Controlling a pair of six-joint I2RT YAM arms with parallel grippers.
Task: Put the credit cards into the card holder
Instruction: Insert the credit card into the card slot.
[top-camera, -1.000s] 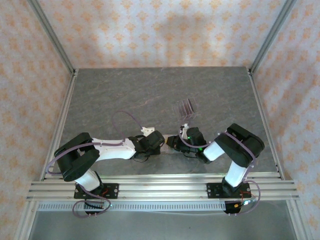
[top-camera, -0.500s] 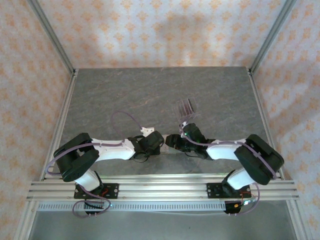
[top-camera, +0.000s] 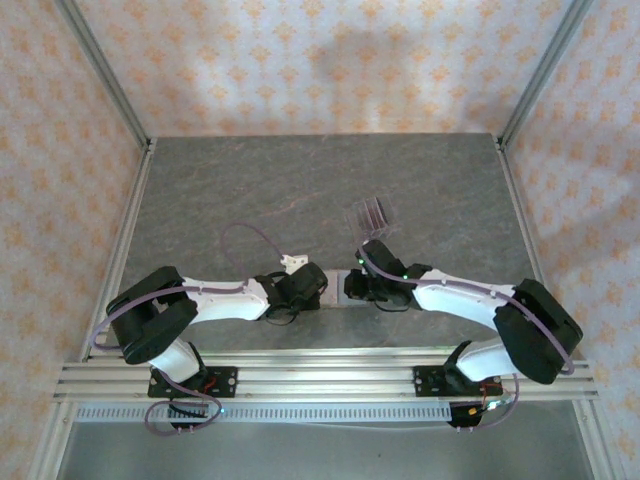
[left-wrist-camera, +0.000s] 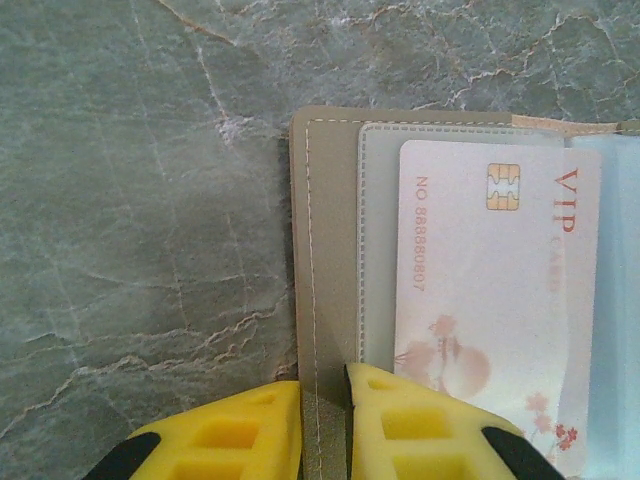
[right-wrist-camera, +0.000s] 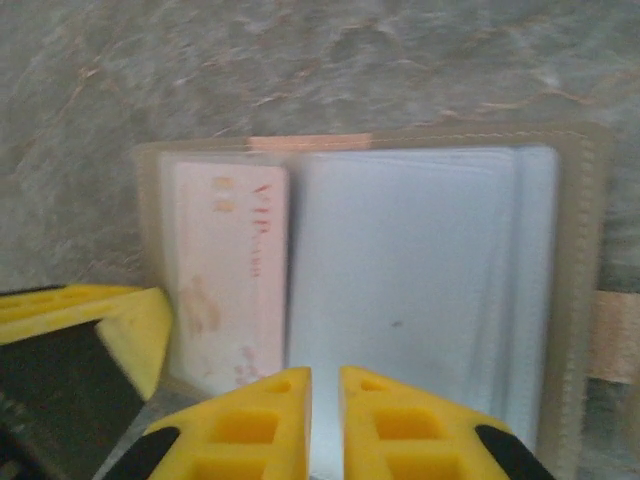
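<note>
Overhead, clear rack (top-camera: 372, 212); left wrist, VIP card (left-wrist-camera: 495, 300) in card holder (left-wrist-camera: 325, 250).

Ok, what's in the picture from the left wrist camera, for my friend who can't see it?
The yellow-tipped left gripper pinches the edge of an open tan card holder lying on a grey stone-patterned table. A pale pink VIP card with a gold chip lies inside the holder.

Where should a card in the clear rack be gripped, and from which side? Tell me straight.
Grip the upper edge of a credit card, coming from above, fingers across its thin faces. The cards seem to stand on edge in the clear rack, so probably only their tops are free.
</note>
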